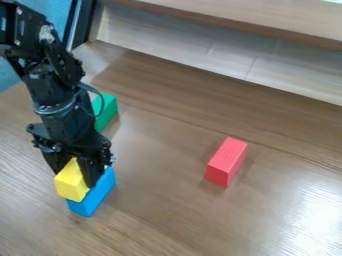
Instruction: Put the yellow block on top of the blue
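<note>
At the lower left of the camera view, my gripper [74, 178] hangs down over the wooden surface, shut on the yellow block [69, 184]. One finger stands at the block's right side, hiding part of it. Directly beneath is the blue block [97, 193], which lies lengthwise on the table and shows below and to the right of the yellow one. The yellow block overlaps its upper part; whether the two touch cannot be told for certain.
Behind the arm, a green block [105, 111] is partly hidden by it. A red block [226, 162] lies right of centre on the table [180, 210]. A pale raised ledge [220, 55] runs along the back.
</note>
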Controlling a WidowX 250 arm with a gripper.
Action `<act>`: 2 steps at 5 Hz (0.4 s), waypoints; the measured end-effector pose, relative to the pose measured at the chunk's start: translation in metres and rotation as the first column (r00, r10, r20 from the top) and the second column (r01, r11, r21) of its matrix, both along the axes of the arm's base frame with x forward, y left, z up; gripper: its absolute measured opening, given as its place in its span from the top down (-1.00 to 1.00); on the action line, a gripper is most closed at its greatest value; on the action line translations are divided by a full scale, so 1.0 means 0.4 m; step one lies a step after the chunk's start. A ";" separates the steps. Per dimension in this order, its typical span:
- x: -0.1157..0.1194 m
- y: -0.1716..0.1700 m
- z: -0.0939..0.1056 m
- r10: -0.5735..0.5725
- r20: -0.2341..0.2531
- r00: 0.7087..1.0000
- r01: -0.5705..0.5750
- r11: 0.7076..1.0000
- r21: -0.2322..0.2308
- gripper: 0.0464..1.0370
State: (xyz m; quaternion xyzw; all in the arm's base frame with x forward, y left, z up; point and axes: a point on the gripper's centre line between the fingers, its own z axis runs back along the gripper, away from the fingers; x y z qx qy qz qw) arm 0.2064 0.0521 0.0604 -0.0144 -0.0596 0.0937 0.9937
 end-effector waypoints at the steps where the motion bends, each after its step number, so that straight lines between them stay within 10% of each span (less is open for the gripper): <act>1: -0.001 -0.009 -0.001 -0.011 -0.012 1.000 0.011 1.000 0.004 -0.78; 2: 0.004 -0.018 0.005 -0.014 -0.009 1.000 0.014 1.000 -0.001 -0.94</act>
